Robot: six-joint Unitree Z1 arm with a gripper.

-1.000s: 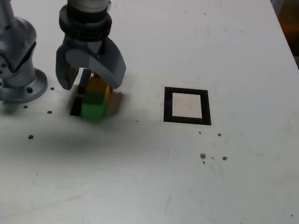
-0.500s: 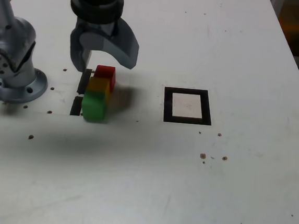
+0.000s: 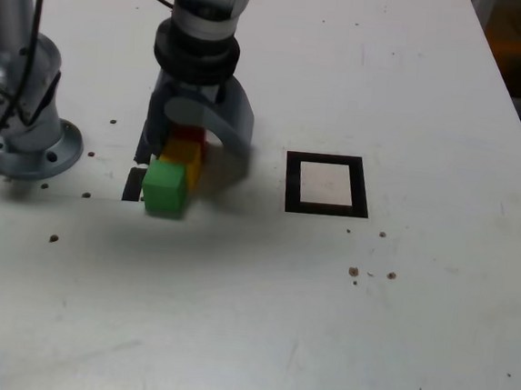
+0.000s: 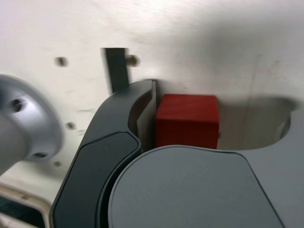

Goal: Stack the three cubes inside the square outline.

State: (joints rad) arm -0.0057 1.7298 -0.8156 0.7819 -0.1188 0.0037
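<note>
Three cubes lie in a touching row left of centre in the exterior view: green cube [image 3: 165, 188] nearest, yellow cube [image 3: 183, 159] behind it, red cube [image 3: 189, 136] at the far end. My gripper [image 3: 195, 151] is low over that far end, open, its jaws straddling the red cube. In the wrist view the red cube [image 4: 186, 121] sits between the jaws; one finger [image 4: 141, 118] stands right against its side and the other is well apart from it. The square outline [image 3: 329, 157], black with a white centre, lies bare to the exterior view's right of the cubes.
The arm's grey base [image 3: 24, 133] is bolted at the exterior view's left. Two short black tape strips [image 3: 134, 184] lie beside the cubes, one showing in the wrist view [image 4: 116, 69]. Small screw holes [image 3: 354, 272] dot the white table [image 3: 322, 328].
My gripper has moved toward the exterior view's right and come down, from above the row to around the red cube. The yellow and red cubes have shifted slightly to the exterior view's right; the green cube has stayed in place.
</note>
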